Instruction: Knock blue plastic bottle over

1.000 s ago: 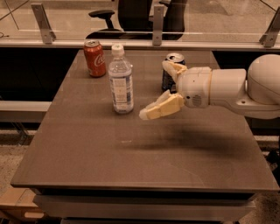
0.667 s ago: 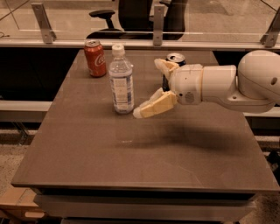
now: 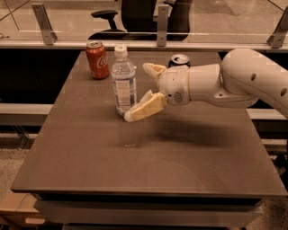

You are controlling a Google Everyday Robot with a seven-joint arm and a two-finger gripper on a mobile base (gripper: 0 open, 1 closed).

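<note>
So my gripper (image 3: 137, 92) is just right of the blue plastic bottle (image 3: 123, 85), fingers spread wide apart, with the lower fingertip (image 3: 129, 117) right by its base. Bottle's standing upright on the table (image 3: 148, 166), and there's a red Coke can (image 3: 97, 59) behind-left of it.

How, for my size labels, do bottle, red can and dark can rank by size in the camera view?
1. Bottle
2. Red can
3. Dark can, mostly hidden, so unsure
Claw open, beside bottle.

It looked like an office: a swivel chair (image 3: 135, 12) stood behind a glass partition (image 3: 72, 20). My gripper (image 3: 138, 92) hung over the brown table (image 3: 135, 170)
</note>
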